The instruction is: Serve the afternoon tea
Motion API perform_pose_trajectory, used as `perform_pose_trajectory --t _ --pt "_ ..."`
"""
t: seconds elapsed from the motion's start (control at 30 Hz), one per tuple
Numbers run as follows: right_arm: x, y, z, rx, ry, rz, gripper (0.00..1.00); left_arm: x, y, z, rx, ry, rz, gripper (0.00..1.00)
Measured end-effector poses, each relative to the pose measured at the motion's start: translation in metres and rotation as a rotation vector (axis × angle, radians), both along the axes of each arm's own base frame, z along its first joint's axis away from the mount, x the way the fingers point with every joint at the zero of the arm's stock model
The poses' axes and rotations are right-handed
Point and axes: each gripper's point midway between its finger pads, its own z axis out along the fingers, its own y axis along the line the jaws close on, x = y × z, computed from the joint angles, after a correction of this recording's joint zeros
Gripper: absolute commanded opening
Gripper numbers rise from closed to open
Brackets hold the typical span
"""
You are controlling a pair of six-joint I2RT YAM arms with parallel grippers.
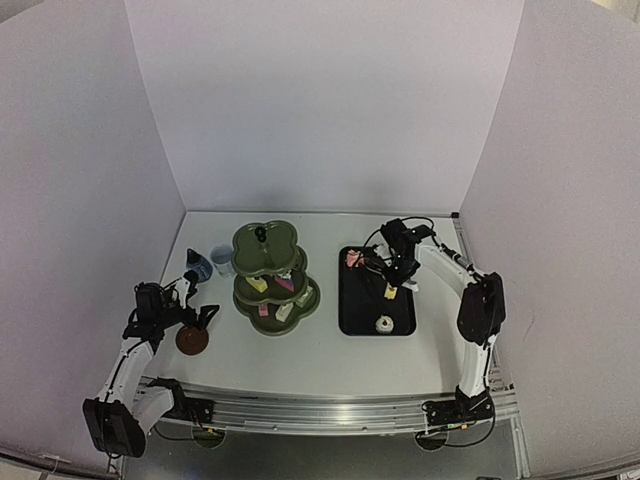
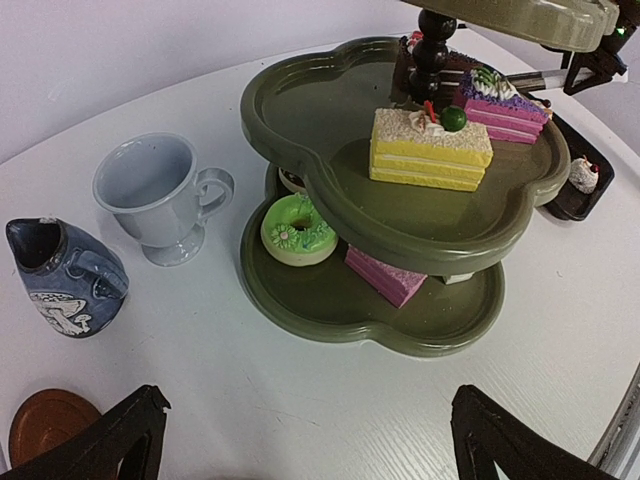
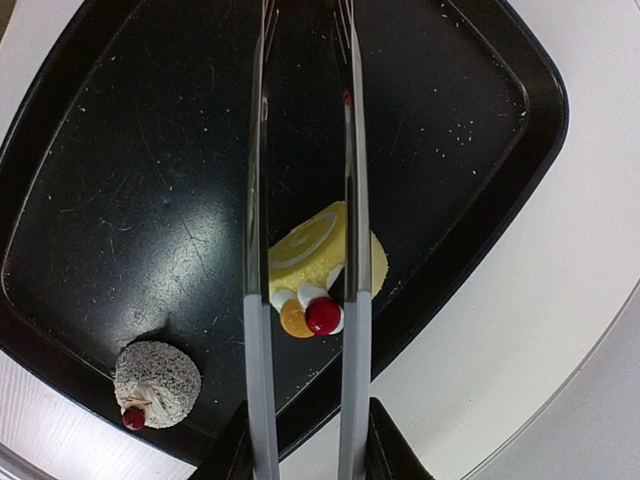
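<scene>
The dark green three-tier stand [image 1: 275, 255] sits on the white worktop [image 1: 300, 360]. Its middle tier carries a yellow layered slice [image 2: 430, 150] topped with a green ball and a purple-and-pink slice [image 2: 505, 105]. On the bottom tier lie a green doughnut [image 2: 297, 228] and a pink slice [image 2: 385, 275].

Just left of the stand is the white cup [image 2: 160, 195], upright, and the blue jug [image 2: 65, 275] stands beyond it, farther from the stand. The left hand [image 2: 310, 455] hovers left of the stand toward the front edge, its fingers spread wide with nothing between them, beside a brown disc [image 2: 45, 425].

Right of the stand lies the black tray [image 3: 150, 200]. Over it the right hand [image 3: 305, 455] is pinching the metal tongs [image 3: 255, 300], whose two blades run down either side of a yellow roll [image 3: 320, 255] topped with a cherry. Whether they actually squeeze it, I cannot tell. A grey crumbed cake [image 3: 155, 378] sits on the tray well apart from the roll, and a pink pastry [image 1: 353, 258] lies at the tray's far corner on the stand's side.
</scene>
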Motion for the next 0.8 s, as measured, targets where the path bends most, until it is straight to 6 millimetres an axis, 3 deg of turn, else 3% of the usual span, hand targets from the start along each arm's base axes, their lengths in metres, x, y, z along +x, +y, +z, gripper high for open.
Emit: perform_pose_trajectory --t 0.4,0.63,0.8 --pt "-0.007 0.021 0.001 0.004 -0.01 0.071 0.28 0.0 0.0 0.0 0.0 0.0 0.0 1.0" --pt "-0.003 0.023 0.003 0.022 -0.026 0.015 0.05 0.0 0.0 0.0 0.0 0.0 0.0 1.0" --pt "-0.002 0.025 0.002 0.035 -0.027 -0.009 0.0 0.0 0.0 0.0 0.001 0.0 0.002 1.0"
